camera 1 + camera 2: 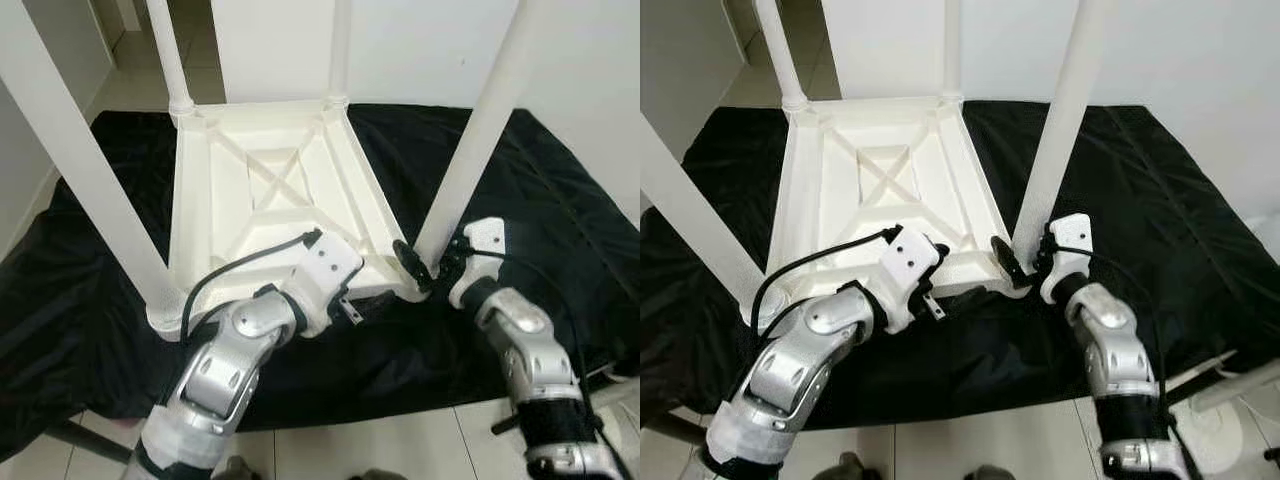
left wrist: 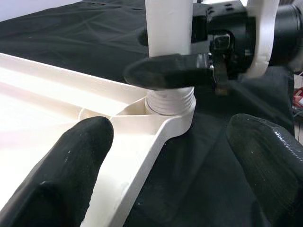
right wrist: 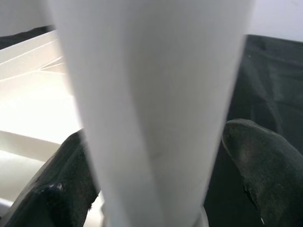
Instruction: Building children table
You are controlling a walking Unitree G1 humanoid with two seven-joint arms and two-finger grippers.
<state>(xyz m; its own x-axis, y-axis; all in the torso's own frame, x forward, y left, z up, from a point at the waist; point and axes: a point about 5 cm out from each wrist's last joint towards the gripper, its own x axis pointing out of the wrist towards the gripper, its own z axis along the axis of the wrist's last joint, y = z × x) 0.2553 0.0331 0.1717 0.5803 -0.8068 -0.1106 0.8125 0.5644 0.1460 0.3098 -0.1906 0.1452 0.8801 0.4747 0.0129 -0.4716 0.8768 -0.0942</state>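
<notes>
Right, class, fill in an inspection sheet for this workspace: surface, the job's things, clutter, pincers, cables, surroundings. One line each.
Surface: black cloth spread over a worktable on a pale tiled floor.
Job's things: white table top lying upside down on the cloth; four white legs stand up from its corners, the near right leg partly screwed into its threaded corner socket.
Clutter: nothing seen.
Pincers: right pincer closed around the base of the near right leg; left pincer open, one finger over the table's near edge, the other over the cloth, aimed at that socket.
Cables: black cable looping along the left forearm; another on the right wrist.
Surroundings: white walls behind; a doorway at far left.
</notes>
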